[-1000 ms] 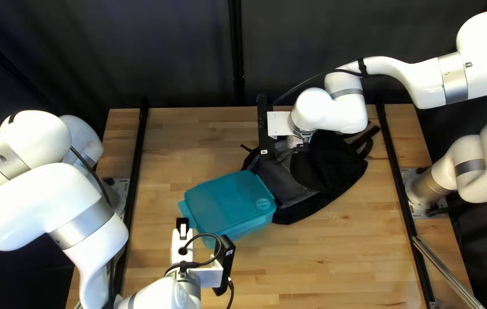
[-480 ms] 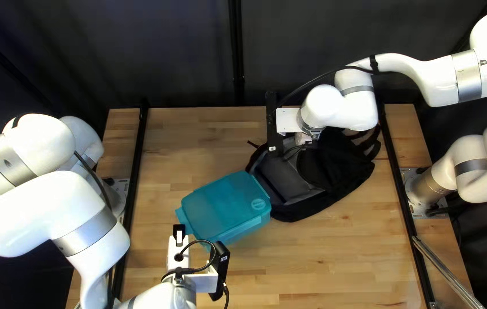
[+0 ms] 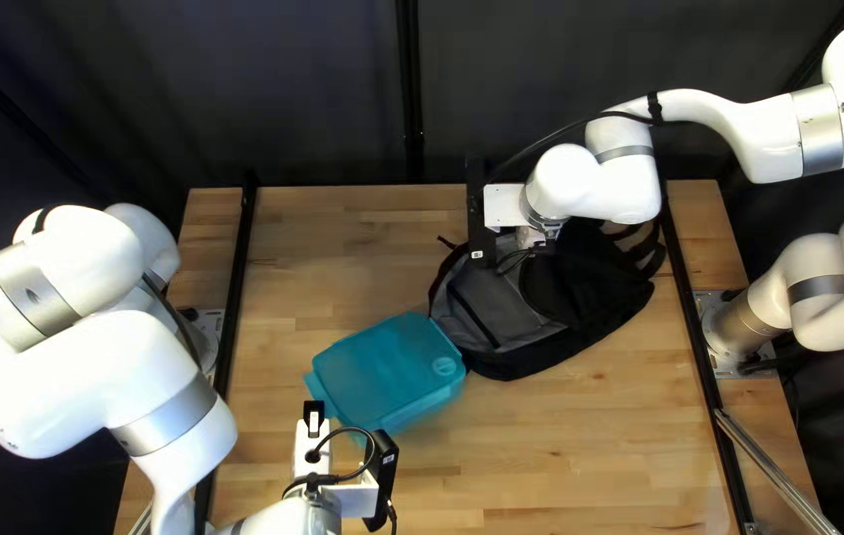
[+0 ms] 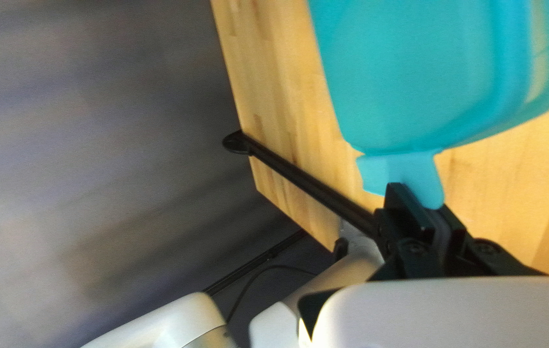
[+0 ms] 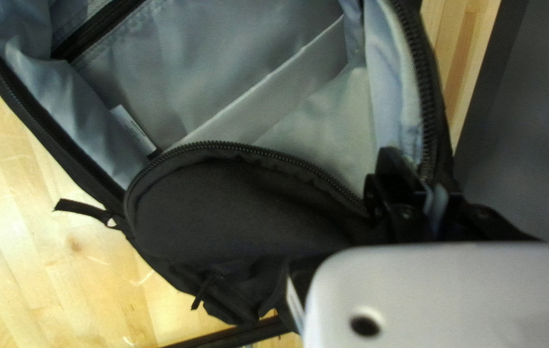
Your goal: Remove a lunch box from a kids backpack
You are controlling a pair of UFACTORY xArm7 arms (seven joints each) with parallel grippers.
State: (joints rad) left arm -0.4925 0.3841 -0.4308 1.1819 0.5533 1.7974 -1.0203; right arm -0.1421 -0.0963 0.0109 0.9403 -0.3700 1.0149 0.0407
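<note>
Lunch box (image 3: pixel 387 367) shifted, tab (image 4: pixel 403 171) in left gripper (image 3: pixel 314 411)

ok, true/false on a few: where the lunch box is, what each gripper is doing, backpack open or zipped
1. The lunch box is outside the backpack. True.
2. The left gripper is open and holding nothing. False: its jaws are shut on the lunch box's tab.
3. The right gripper is shut on the backpack's edge. True.
4. The backpack is zipped closed. False: it is open, showing its grey lining.
</note>
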